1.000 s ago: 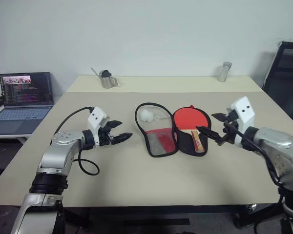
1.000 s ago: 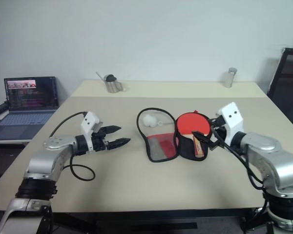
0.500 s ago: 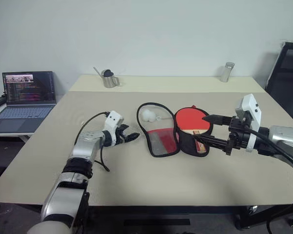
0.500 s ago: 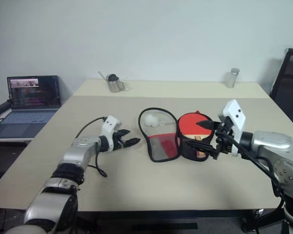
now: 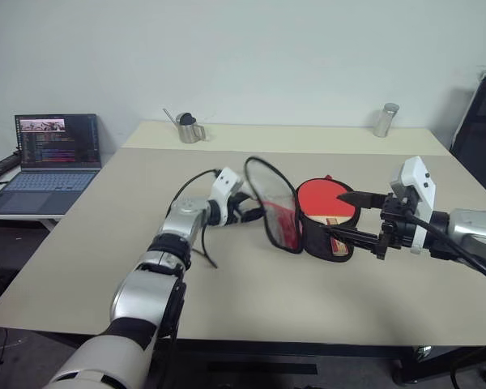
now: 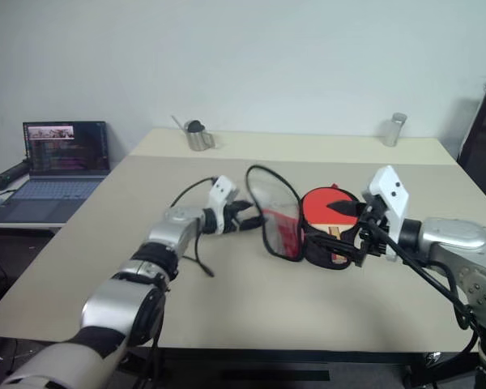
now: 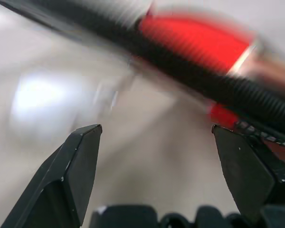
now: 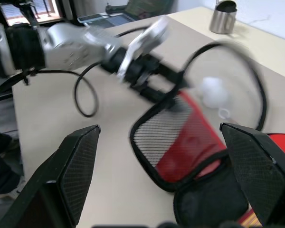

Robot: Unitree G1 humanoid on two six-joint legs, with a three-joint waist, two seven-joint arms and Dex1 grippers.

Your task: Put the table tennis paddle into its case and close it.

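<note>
Table (image 5: 227,300) edge nearest me is bare beige. A little farther in, near the middle, I see the case (image 5: 296,223) lying open, its black half flat on the top and its red, mesh-lined flap (image 5: 273,203) tipped up on edge, leaning over toward the left. The table tennis paddle (image 5: 324,203) lies in the black half: its round red face is toward the far side and its wooden handle (image 5: 338,237) points back toward me, so I read the long axis as running near to far, angled slightly right at the near end.

My right gripper (image 5: 355,217) hangs just right of the case at about the handle's level, pointing left, jaws spread wide with nothing between them; one finger (image 5: 358,197) reaches over the red face, though I cannot tell if it touches. From the right wrist view the two black fingers (image 8: 73,166) stand far apart, framing the mesh flap.

My left gripper (image 5: 251,207) is at the left edge of the raised flap, pointing right, jaws also spread; the left wrist view shows the fingers (image 7: 80,166) apart with the flap's black trim just beyond them. I cannot tell whether a finger is touching the flap.

Farther off, a metal pitcher (image 5: 189,130) sits far left on the table and a metal shaker (image 5: 384,120) far right. A laptop (image 5: 53,154) is on a side desk to the left.
</note>
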